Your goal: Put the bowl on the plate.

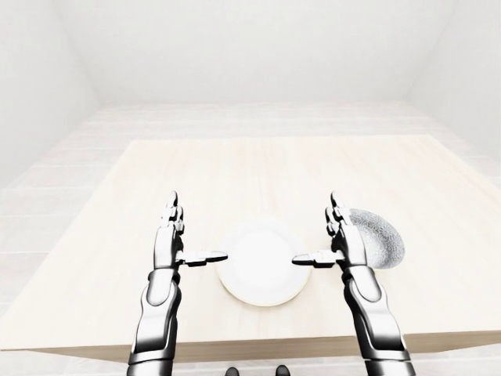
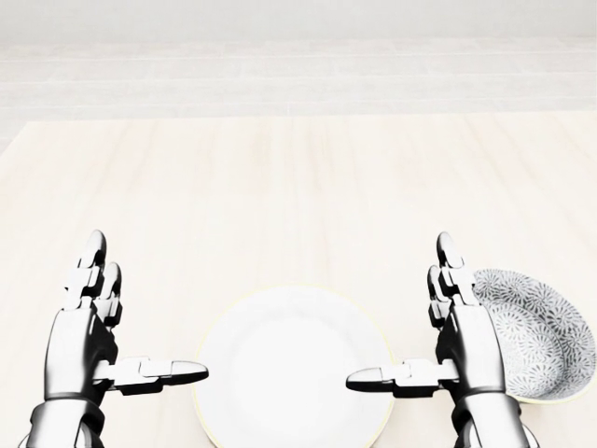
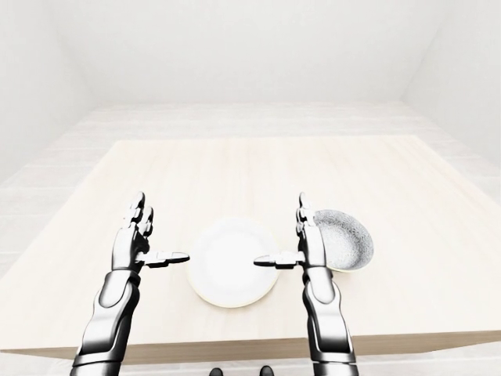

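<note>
Silver-black L hand (image 2: 79, 350) & R hand (image 2: 476, 350) open, flanking round white plate (image 2: 289, 369); grey patterned bowl (image 2: 546, 331) off to its right.
Bottom of head view: both hands w/ fingers straight, thumbs turned inward, gripping nothing; R thumb tip overlaps plate rim. Plate lies btwn them on pale wood table (image 2: 298, 187). Bowl sits upright on table just right of R hand, not on plate; can't tell if hand touches it. Toward top: white plank floor (image 1: 258, 117), white walls (image 1: 235, 47).

The round white plate (image 2: 294, 369) lies flat on the tabletop (image 2: 280, 187), low in my head view. The bowl (image 2: 546, 331), grey-patterned inside, stands upright to its right, partly hidden by my right hand (image 2: 466, 350).
</note>
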Tool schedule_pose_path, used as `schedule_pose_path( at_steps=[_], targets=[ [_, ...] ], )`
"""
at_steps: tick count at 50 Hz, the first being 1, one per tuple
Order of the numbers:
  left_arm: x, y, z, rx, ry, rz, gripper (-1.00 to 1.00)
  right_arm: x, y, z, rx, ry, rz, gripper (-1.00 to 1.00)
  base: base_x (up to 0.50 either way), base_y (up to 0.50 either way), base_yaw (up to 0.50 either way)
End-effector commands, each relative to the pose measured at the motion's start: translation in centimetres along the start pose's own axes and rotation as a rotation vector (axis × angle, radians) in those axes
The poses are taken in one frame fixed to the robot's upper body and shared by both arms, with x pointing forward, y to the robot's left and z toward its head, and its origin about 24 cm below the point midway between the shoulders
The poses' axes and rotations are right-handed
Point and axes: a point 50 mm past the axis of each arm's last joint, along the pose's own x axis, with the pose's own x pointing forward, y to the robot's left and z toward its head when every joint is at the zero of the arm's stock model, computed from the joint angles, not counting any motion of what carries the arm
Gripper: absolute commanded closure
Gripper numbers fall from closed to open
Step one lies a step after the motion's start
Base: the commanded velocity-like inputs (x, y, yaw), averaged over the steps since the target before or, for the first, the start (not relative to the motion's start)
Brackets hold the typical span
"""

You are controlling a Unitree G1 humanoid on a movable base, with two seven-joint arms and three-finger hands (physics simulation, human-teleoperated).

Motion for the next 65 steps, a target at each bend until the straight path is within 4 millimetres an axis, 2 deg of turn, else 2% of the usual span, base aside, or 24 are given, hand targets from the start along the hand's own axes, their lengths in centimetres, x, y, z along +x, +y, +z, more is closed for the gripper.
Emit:
schedule_pose_path(
  at_steps=[1,13,17,26,36,49,58,65],
  targets=[
    [-0.1,0.2,-0.2,0.004,0.000,0.002,-1.00,-0.7,-1.1,1.2,-0.079,-0.050,-0.055,-1.00,0.00,0.00,0.00],
    [-0.1,0.7,-0.1,0.012,-0.001,0.012,-1.00,-2.4,-3.6,5.0,-0.263,-0.189,-0.113,-1.00,0.00,0.00,0.00],
    [-0.1,0.9,0.1,0.020,-0.005,0.017,-1.00,-2.8,-4.0,5.9,-0.368,-0.210,-0.097,-1.00,0.00,0.00,0.00],
    [-0.1,1.1,0.4,0.029,-0.006,0.016,-1.00,-3.3,-4.9,7.2,-0.482,-0.225,-0.080,-1.00,0.00,0.00,0.00],
    [-0.1,1.1,0.5,0.029,-0.009,0.014,-1.00,-3.3,-5.4,6.6,-0.686,-0.136,-0.050,-1.00,0.00,0.00,0.00],
    [-0.3,1.3,0.3,0.029,-0.009,0.020,-1.00,-3.8,-7.5,5.5,-0.953,0.040,-0.066,-1.00,0.00,0.00,0.00],
    [-0.5,1.4,0.3,0.032,-0.010,0.022,-1.00,-3.0,-8.0,5.4,-1.003,0.090,-0.065,-1.00,0.00,0.00,0.00],
    [-0.8,1.8,0.1,0.034,-0.008,0.033,-1.00,-2.5,-8.2,4.6,-1.090,0.170,-0.037,-1.00,0.00,0.00,0.00]
  ],
)
